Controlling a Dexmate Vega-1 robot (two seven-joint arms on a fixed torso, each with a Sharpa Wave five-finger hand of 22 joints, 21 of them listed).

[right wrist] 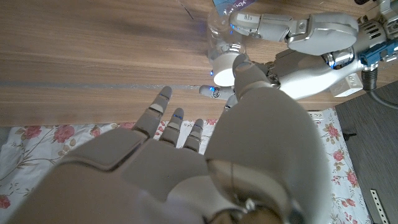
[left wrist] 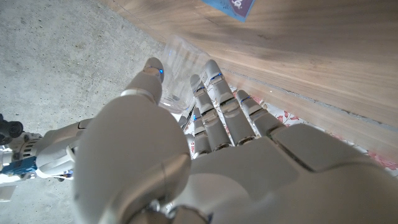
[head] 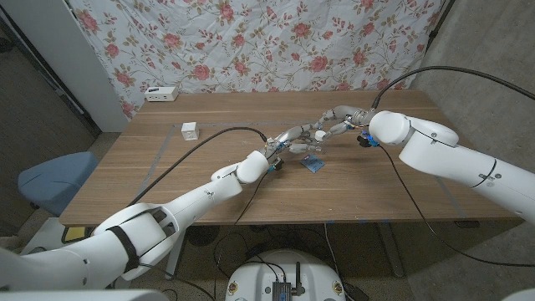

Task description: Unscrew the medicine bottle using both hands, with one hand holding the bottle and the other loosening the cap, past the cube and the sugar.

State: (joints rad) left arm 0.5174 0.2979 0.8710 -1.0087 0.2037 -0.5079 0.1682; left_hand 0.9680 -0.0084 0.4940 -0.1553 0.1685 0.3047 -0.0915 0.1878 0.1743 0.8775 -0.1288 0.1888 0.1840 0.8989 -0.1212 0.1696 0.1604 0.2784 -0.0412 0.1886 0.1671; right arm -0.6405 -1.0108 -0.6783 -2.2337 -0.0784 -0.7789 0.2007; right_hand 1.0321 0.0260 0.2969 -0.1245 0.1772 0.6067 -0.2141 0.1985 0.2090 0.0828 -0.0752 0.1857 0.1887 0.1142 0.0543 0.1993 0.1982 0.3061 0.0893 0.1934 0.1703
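the wooden tabletop [head: 167, 180] carries everything here, backed by a floral cloth [head: 251, 42] at twelve o'clock. both arms reach in toward its middle and meet just past centre. the left robot hand [head: 284, 144] comes up from seven o'clock and wraps its fingers [left wrist: 214, 102] around a clear medicine bottle [left wrist: 177, 68], thumb on one side and the rest on the other, so it is grasping the bottle's body. the right robot hand [head: 334, 121] comes in from three o'clock; in its wrist view its thumb sits against the white cap [right wrist: 222, 70], but whether it is truly pinching the cap or only touching it i cannot tell. the bottle looks lifted slightly off the wood, its long axis roughly upright, cap end pointing up. that puts the cap right at the right hand's fingertips, so the loosening twist falls to the right hand while the left steadies. a small blue sugar packet [head: 313, 164] lies just at seven o'clock of the bottle. the white cube [head: 190, 130] stands well apart at nine o'clock, and a white box [head: 160, 94] rests at the far edge.
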